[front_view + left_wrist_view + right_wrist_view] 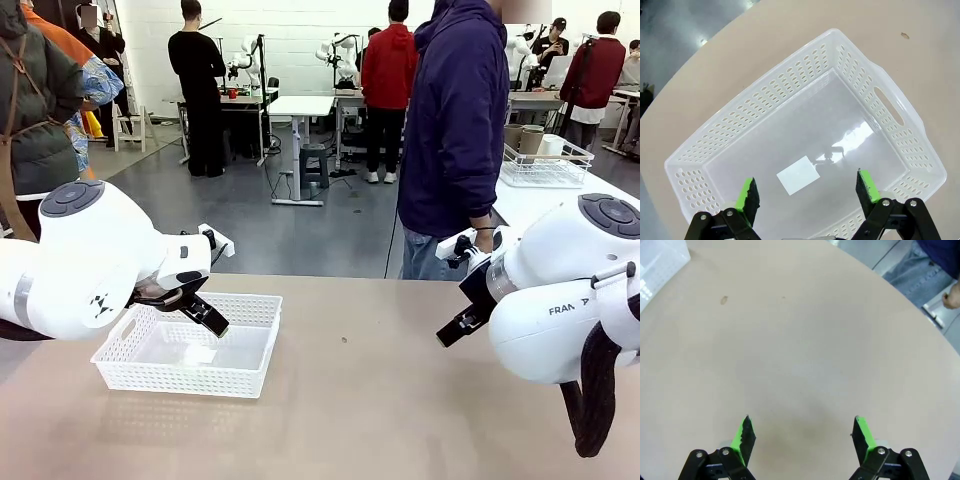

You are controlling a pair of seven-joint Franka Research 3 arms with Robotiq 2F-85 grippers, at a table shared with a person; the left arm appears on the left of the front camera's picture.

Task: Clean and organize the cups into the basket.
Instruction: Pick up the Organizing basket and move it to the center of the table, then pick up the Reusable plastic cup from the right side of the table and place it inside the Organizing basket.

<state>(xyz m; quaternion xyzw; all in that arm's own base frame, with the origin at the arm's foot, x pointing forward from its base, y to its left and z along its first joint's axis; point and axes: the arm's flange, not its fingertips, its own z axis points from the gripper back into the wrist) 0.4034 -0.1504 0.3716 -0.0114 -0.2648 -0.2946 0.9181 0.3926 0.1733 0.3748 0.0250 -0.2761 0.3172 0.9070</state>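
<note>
The white lattice basket (180, 385) sits on the table's left side and holds nothing but a white label (798, 175) on its floor. My left gripper (207, 318) hovers over the basket; in the left wrist view it (810, 192) is open, its green pads apart above the basket (765, 95). My right gripper (455, 328) hangs open over bare tabletop on the right, and its own view shows nothing between the fingers (804, 432). Two tan cups (522, 137) and a pale one (551, 147) stand in a wire basket beyond the table's far right.
A person in a dark blue jacket (455, 140) stands at the far edge, one hand (952, 297) near the table. The wire basket (545, 172) rests on a white side table at right. A corner of the lattice basket (660, 265) shows top left in the right wrist view.
</note>
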